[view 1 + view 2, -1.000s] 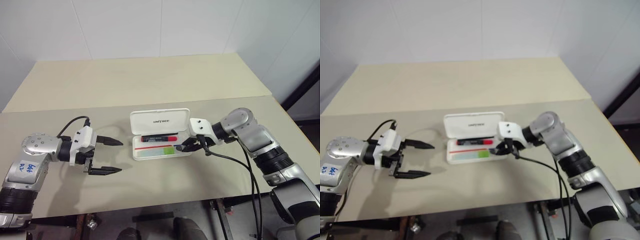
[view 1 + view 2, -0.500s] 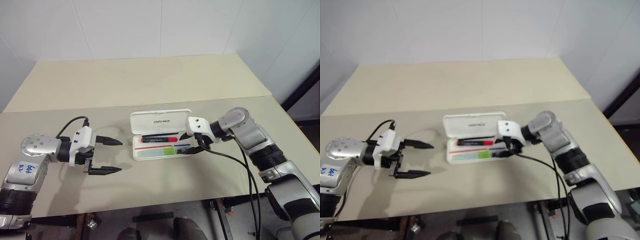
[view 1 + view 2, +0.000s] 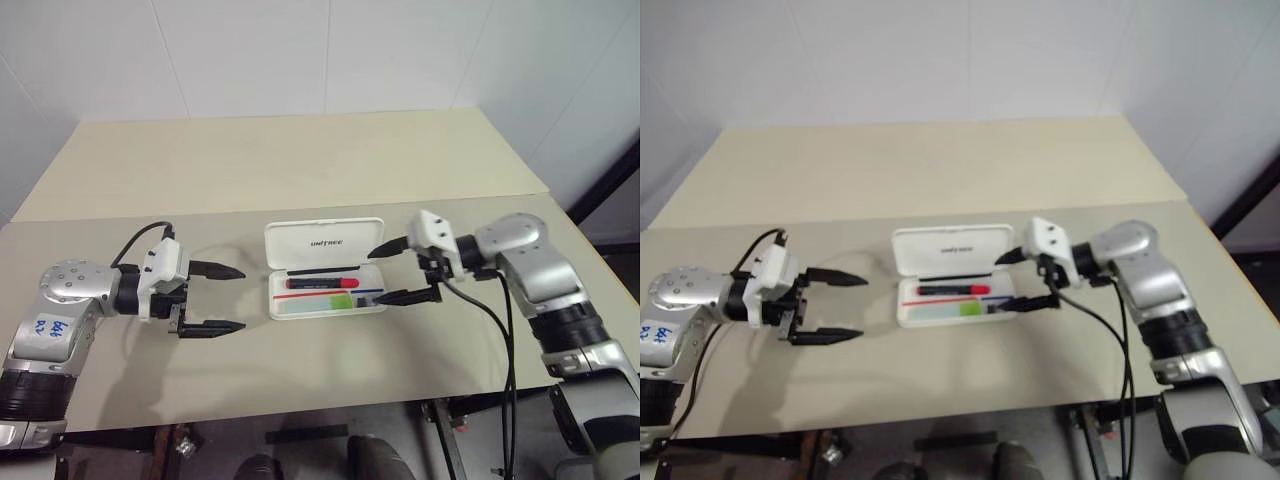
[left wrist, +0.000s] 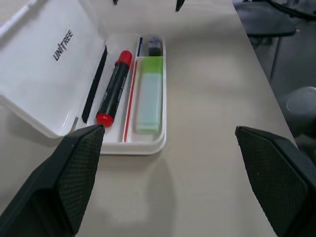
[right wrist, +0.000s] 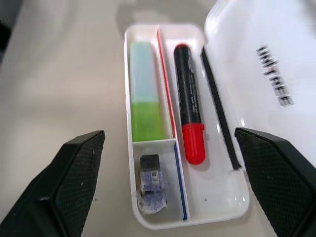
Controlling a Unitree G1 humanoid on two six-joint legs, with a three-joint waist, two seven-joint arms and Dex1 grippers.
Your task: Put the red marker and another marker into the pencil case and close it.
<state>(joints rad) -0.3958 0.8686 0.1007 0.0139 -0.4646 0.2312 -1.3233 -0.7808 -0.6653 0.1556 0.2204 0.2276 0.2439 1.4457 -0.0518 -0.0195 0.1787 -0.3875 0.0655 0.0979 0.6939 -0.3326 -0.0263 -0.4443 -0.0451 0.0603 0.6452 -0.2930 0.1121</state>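
Red marker (image 3: 320, 283) lies lengthwise in the open pencil case (image 3: 325, 270), red cap toward the wide-open right hand (image 3: 392, 272).

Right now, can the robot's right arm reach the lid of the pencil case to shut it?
Probably yes. The right gripper hovers open just beside the pencil case, and its raised lid stands with nothing in front of it. Both markers lie down inside, so nothing sticks up to block it.
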